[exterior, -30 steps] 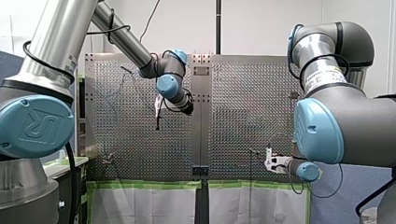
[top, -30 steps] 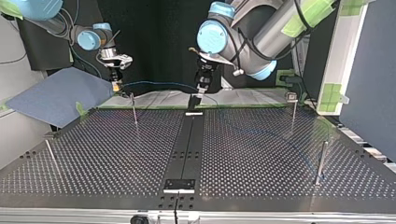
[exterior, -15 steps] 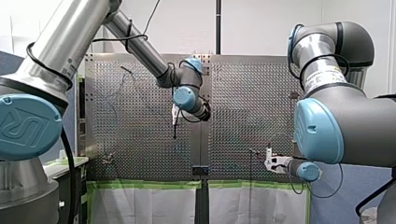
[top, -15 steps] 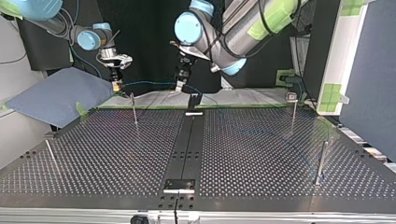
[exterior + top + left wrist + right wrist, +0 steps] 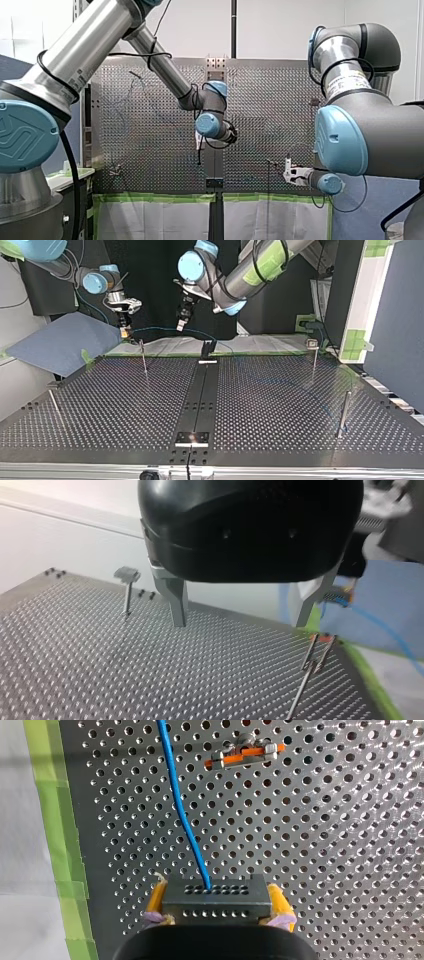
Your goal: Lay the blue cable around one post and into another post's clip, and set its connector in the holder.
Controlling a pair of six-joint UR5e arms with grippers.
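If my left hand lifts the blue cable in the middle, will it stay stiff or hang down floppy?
Probably floppy: the blue cable is thin and curves gently away from the connector that my right hand holds. It looks light, so it would likely sag and swing rather than keep its shape.

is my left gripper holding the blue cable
No, in the left wrist view my left gripper stands open with nothing between its fingers, and the blue cable runs past beside it.
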